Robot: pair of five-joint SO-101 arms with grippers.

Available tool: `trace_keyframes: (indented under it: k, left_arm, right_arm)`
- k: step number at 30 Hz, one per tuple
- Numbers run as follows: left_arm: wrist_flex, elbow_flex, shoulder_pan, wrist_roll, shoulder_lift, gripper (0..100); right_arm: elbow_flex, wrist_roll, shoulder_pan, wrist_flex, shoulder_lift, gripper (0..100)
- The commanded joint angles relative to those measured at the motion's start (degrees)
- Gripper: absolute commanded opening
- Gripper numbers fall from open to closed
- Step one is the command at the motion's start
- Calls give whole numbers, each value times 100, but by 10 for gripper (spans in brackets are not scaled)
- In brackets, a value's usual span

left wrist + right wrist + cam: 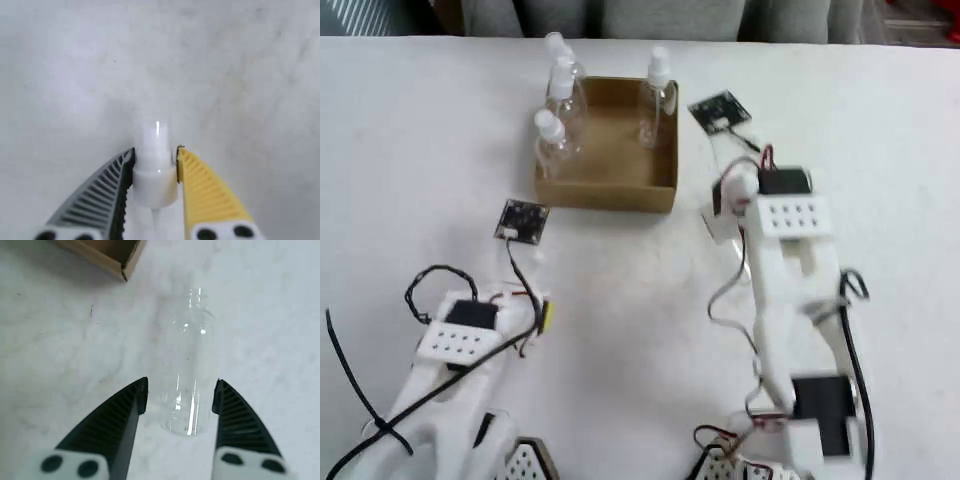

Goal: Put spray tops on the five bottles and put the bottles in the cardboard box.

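My left gripper (155, 159) is shut on a white spray top (155, 172), its grey and yellow fingers pressing the collar from both sides just above the table. A clear bottle (190, 370) with a bare neck lies on the table between the fingers of my open right gripper (180, 392), neck pointing away from it. The cardboard box (610, 185) sits at the back centre of the table, and several bottles (658, 95) with spray tops stand upright in it. The left arm (465, 335) is at the front left; the right arm (785, 220) is just right of the box.
The box's corner (107, 252) lies to the left of the bottle's neck. White tabletop (620, 300) stretches between the two arms. Loose black cables (430, 280) run around both arm bases.
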Motion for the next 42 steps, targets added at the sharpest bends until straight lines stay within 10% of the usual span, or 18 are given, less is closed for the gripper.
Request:
trace_keyframes:
  k: [1, 18, 42]
  left_arm:
    - [-167, -26, -66, -220, -198, 23]
    - [-176, -18, -31, -229, -198, 23]
    - [-176, -18, -40, -237, -198, 23]
  right_arm:
    - [-1582, 387, -84, 690, 1235, 180]
    - [-3490, 1275, -13, 1095, 3969, 228]
    - [-4097, 2708, -13, 2220, 3204, 307]
